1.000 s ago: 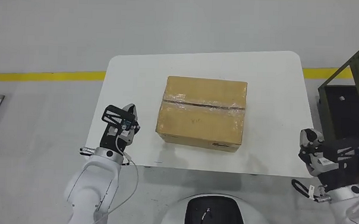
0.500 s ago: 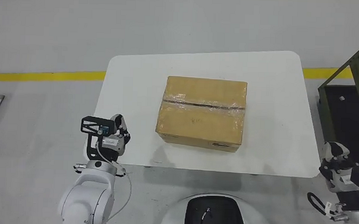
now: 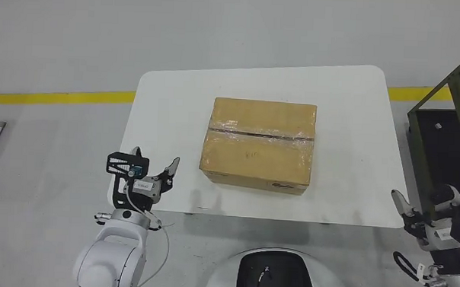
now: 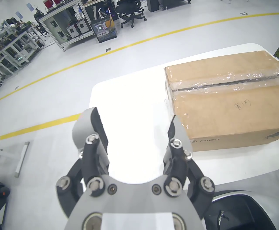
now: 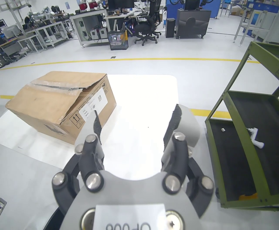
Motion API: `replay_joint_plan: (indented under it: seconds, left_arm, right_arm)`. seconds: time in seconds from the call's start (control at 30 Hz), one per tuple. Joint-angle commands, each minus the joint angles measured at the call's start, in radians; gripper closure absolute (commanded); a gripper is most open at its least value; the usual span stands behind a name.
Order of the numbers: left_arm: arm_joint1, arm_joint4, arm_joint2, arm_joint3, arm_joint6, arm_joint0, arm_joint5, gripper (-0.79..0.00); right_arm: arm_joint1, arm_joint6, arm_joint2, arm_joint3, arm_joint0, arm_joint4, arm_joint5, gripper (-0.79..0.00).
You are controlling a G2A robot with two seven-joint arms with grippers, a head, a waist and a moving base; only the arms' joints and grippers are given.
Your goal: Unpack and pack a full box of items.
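One stiff cardboard box [image 3: 259,144], which we judge heavy if full; we'd grab the lifted flap edge. Left hand [image 4: 135,117] and right hand [image 5: 136,113] are released, empty.

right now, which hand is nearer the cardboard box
Left. The left hand hovers open over the table, just beside the box's end. The right hand sits well clear of the box, off the table's opposite near corner, by the green cart.

Left tool [image 4: 134,113], right tool [image 5: 136,110]: both spread, empty.
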Motion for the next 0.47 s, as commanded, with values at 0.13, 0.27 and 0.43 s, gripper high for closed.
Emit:
replay_joint_plan:
  seconds: [0.13,0.27,0.43]
  left_arm:
    - [0.000,0.000,0.000,0.000,0.000,0.000,0.000,-0.771]
    - [0.000,0.000,0.000,0.000,0.000,0.000,0.000,-0.785]
    - [0.000,0.000,0.000,0.000,0.000,0.000,0.000,-0.785]
  right_arm:
    - [0.000,0.000,0.000,0.000,0.000,0.000,0.000,-0.778]
    - [0.000,0.000,0.000,0.000,0.000,0.000,0.000,-0.784]
    - [0.000,0.000,0.000,0.000,0.000,0.000,0.000,-0.784]
